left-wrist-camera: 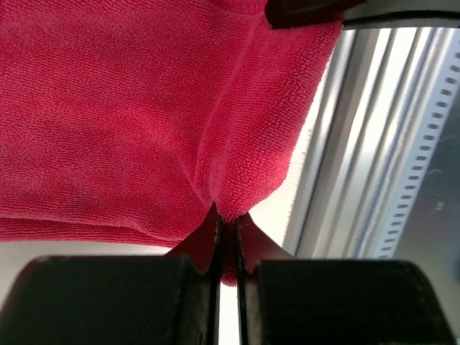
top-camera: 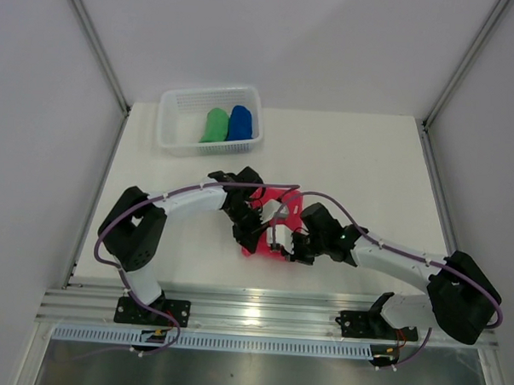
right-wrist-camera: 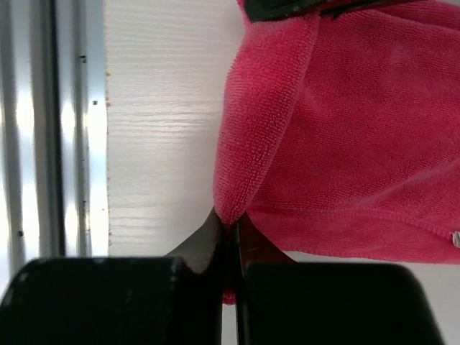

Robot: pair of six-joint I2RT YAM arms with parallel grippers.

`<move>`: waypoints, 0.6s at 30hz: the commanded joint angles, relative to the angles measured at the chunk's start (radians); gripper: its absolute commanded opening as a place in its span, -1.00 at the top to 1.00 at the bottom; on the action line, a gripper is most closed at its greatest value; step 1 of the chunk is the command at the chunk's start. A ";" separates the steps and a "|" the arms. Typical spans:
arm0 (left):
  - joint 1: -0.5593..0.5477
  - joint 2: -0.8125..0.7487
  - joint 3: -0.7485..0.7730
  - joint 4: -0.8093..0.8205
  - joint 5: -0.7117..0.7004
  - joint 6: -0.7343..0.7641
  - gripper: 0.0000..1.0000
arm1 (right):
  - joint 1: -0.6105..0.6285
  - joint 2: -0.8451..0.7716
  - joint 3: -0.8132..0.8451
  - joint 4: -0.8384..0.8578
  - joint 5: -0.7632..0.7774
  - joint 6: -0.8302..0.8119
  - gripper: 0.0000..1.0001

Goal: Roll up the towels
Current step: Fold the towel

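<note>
Now the white desk point(top-camera: 369, 163) carries the red towel point(top-camera: 256, 242), bunched near the middle of its near edge. Toward the far left corner sits a white basket point(top-camera: 170, 137) with the green towel point(top-camera: 215, 125) and blue towel point(top-camera: 240, 122) side by side inside. The left gripper point(left-wrist-camera: 228, 244) and right gripper point(right-wrist-camera: 228, 230) each pinch a fold of the red towel.

Three towels show: one green towel point(top-camera: 214, 125) and one blue towel point(top-camera: 240, 123) in the upper middle of the frame, one pink towel point(top-camera: 259, 242) at its centre. There is one basket point(top-camera: 179, 121), one table point(top-camera: 369, 163), and two arms, left arm point(top-camera: 188, 198) and right arm point(top-camera: 391, 254).
</note>
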 commanded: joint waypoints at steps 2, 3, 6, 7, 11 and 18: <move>0.009 -0.009 0.022 -0.084 0.100 -0.023 0.82 | -0.002 -0.025 0.081 -0.195 -0.146 -0.042 1.00; 0.009 -0.014 0.019 -0.098 0.113 -0.018 0.78 | -0.008 -0.025 0.104 -0.226 -0.178 -0.044 1.00; 0.009 -0.038 0.006 -0.147 0.156 0.008 0.70 | -0.036 -0.013 0.138 -0.306 -0.301 -0.040 1.00; 0.009 -0.041 0.005 -0.150 0.159 0.009 0.68 | -0.063 -0.005 0.141 -0.309 -0.338 -0.027 1.00; 0.018 -0.015 0.009 -0.109 0.133 -0.027 0.40 | -0.143 0.062 0.164 -0.294 -0.350 -0.010 1.00; 0.088 0.060 0.097 -0.088 0.061 -0.060 0.32 | -0.240 0.225 0.282 -0.297 -0.401 0.027 1.00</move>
